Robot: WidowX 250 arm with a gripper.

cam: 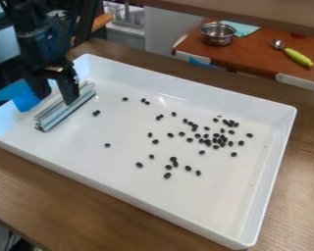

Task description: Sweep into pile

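Beyond the wooden table [120, 215] sits a metal pot [218, 35], and in my camera view the gripper [55, 99] hangs spread wide by the metal bar [55, 116], with dark beans [222, 139] scattered across the white tray [153, 208], thickest toward the right.

Your gripper [55, 99] is at the metal bar [66, 107], at the left end of the white tray [140, 198]. Your dark beans [223, 139] lie scattered, clustered thickest toward the right. Behind, you have a pot [217, 35], cloth [245, 28] and green-handled spoon [296, 56] on a table [254, 56].
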